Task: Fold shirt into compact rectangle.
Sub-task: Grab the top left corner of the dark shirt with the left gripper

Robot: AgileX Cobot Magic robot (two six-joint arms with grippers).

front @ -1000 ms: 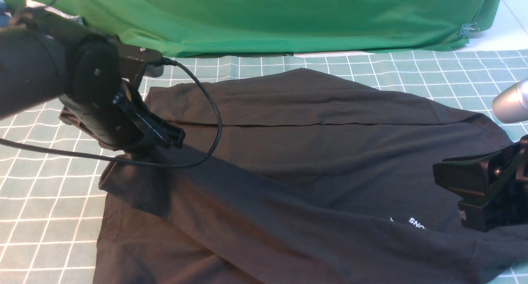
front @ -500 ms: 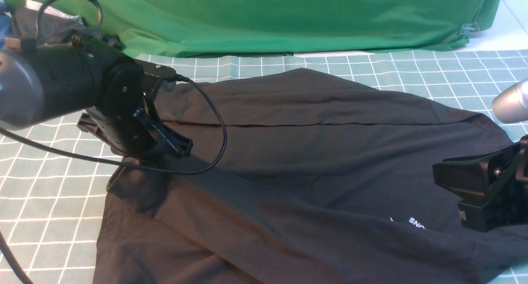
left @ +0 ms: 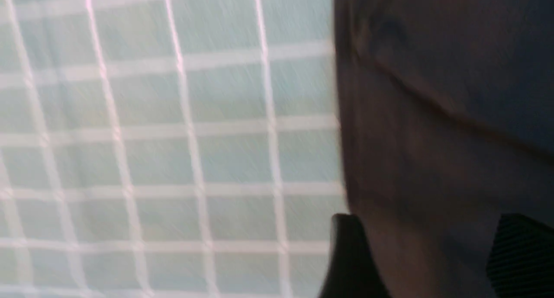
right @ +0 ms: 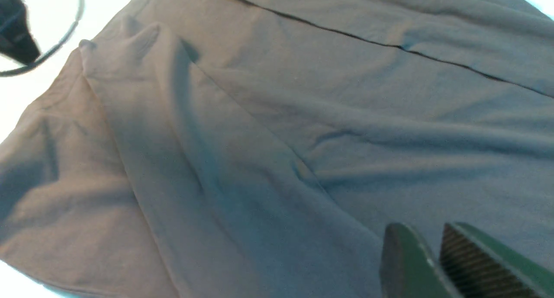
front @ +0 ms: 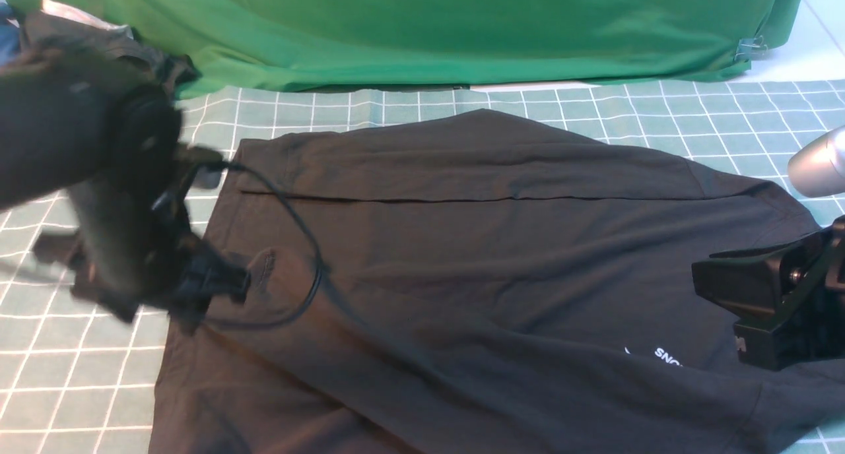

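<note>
The black shirt (front: 495, 256) lies spread on the checked table, with part of its white print (front: 663, 356) showing near the right. A sleeve cuff (front: 264, 269) rests on the shirt's left part. My left gripper (front: 228, 286), blurred by motion, sits just left of that cuff. In the left wrist view it (left: 433, 254) stands open over the shirt's edge (left: 433, 116), holding nothing. My right gripper (front: 709, 289) hovers over the shirt's right side. In the right wrist view its fingertips (right: 422, 228) are barely apart, with only the shirt (right: 303, 137) beyond them.
A green cloth backdrop (front: 429, 25) hangs along the table's far edge. Dark garments (front: 86, 28) are piled at the back left. Pale green checked tablecloth (front: 79, 368) shows left of the shirt and behind it. The left arm's cable (front: 310, 262) loops over the shirt.
My left gripper has opened and let go of the sleeve, which now lies on the shirt. The left arm has swung down and to the left. The right gripper stays put.
</note>
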